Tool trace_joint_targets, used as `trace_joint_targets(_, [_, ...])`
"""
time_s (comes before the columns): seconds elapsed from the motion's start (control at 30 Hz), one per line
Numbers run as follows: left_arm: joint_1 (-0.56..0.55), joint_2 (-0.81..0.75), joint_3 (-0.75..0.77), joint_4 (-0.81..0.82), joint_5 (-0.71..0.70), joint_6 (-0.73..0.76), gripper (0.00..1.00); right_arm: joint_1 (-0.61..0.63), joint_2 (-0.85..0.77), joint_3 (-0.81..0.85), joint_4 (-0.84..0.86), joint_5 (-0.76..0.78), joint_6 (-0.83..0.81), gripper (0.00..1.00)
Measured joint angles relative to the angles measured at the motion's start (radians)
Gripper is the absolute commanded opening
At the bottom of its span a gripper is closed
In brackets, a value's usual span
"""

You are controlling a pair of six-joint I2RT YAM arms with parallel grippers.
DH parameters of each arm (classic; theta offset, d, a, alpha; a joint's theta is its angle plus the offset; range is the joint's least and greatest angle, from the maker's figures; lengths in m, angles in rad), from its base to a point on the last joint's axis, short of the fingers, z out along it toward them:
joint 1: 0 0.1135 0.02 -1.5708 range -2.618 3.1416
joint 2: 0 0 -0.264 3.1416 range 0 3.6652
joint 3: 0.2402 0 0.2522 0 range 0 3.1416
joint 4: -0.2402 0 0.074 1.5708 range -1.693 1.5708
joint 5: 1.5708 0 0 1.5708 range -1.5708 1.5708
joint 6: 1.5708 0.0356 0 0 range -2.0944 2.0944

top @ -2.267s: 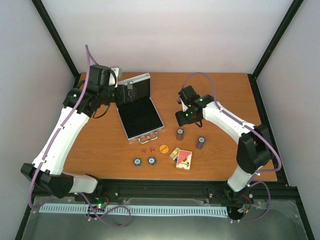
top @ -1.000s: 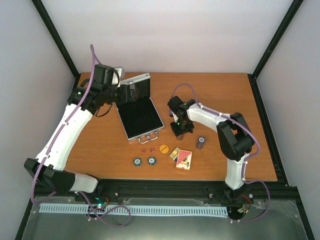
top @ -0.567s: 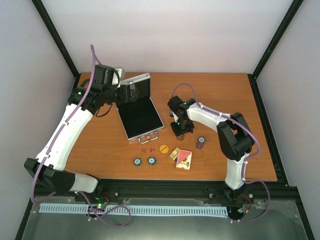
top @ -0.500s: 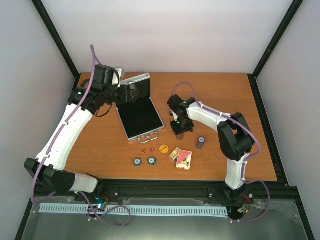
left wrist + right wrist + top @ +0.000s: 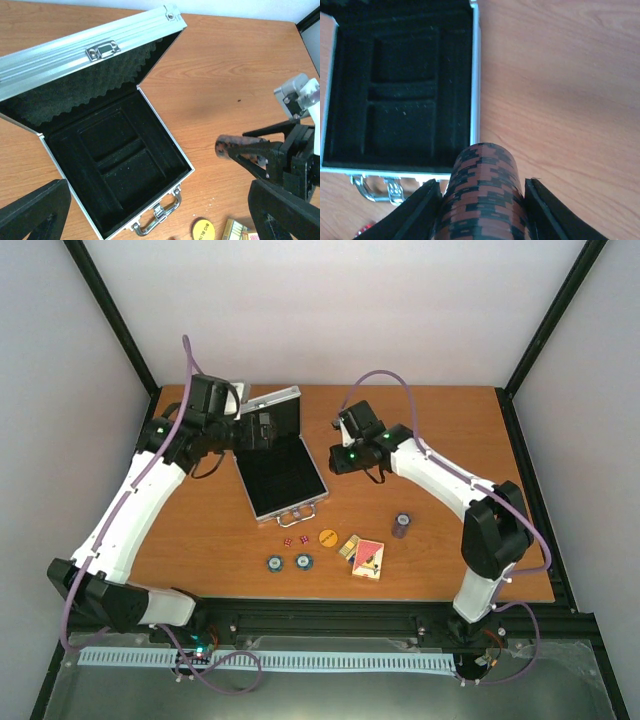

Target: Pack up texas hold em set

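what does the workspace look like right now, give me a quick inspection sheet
surface: wooden table, no spills seen
job's things: case open, lid up, compartments empty; chip stack held on its side, right of the case; second chip stack, blue chips, orange button, red dice and card decks loose on the table, nearer the arm bases than the case
clutter: nothing seen
grippers: left gripper open above the case, holding nothing; right gripper shut on the chip stack
cables: purple cables loop over both arms, clear of the job's things
surroundings: white walls, black frame
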Motion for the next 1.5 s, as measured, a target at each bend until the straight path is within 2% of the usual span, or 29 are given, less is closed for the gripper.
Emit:
trace_joint_targets(0.33, [0.000,0.000,-0.050,0.022,0.015,-0.028,1.00,0.015,0.062,-0.065,0.343,-0.029,0.033,0.03])
trace_joint_targets(0.73, [0.000,-0.096,-0.279,0.079,-0.016,-0.112,1.00,0.056,0.195,-0.080,0.608,0.001,0.008,0.03])
trace_joint_targets(1.0, [0.000,-0.128,-0.398,0.132,-0.015,-0.161,1.00,0.056,0.329,-0.040,0.679,0.021,-0.015,0.03])
trace_joint_targets(1.5, [0.000,-0.128,-0.469,0.158,-0.013,-0.167,1.00,0.059,0.472,0.104,0.745,0.047,-0.025,0.03])
